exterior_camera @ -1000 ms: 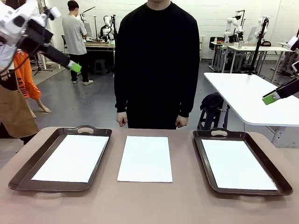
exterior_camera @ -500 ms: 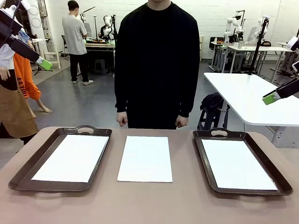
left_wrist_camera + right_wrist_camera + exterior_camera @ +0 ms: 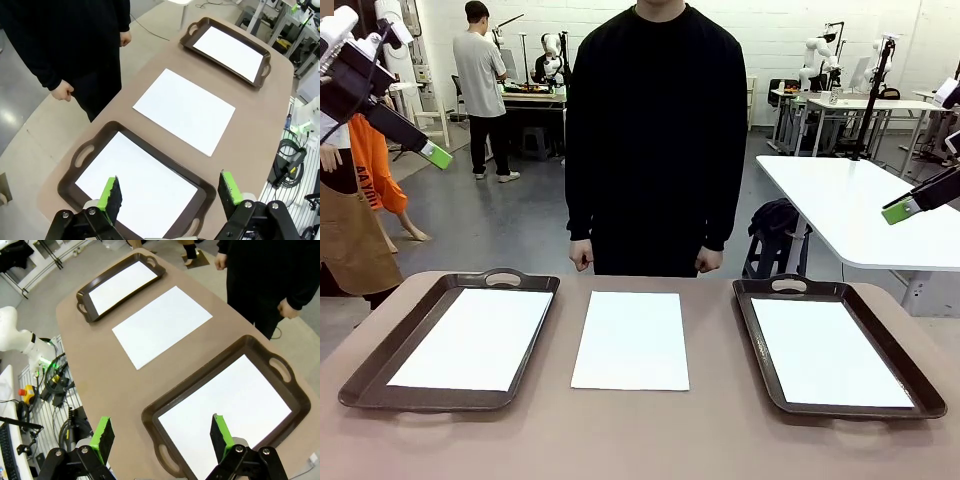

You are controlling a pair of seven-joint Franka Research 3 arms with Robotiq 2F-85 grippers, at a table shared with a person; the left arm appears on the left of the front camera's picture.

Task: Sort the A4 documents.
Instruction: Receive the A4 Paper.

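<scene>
White A4 paper sheet (image 3: 630,340) lay mid-frame btwn dark brown handled trays (image 3: 408,335), prob. unsorted; left gripper (image 3: 170,189), right gripper (image 3: 161,432) wide, empty.

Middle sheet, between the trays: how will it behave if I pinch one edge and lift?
The middle sheet looks thin, so it would probably droop from a pinched edge. It lies flat on the table with no raised edge, so getting under it may be hard; a push would likely just slide it.

The tan, round-cornered tabletop (image 3: 720,440) carries a dark brown handled left tray (image 3: 405,340), a matching right tray (image 3: 885,350), and between them, touching neither, a plain white rectangular paper sheet (image 3: 631,340).
</scene>
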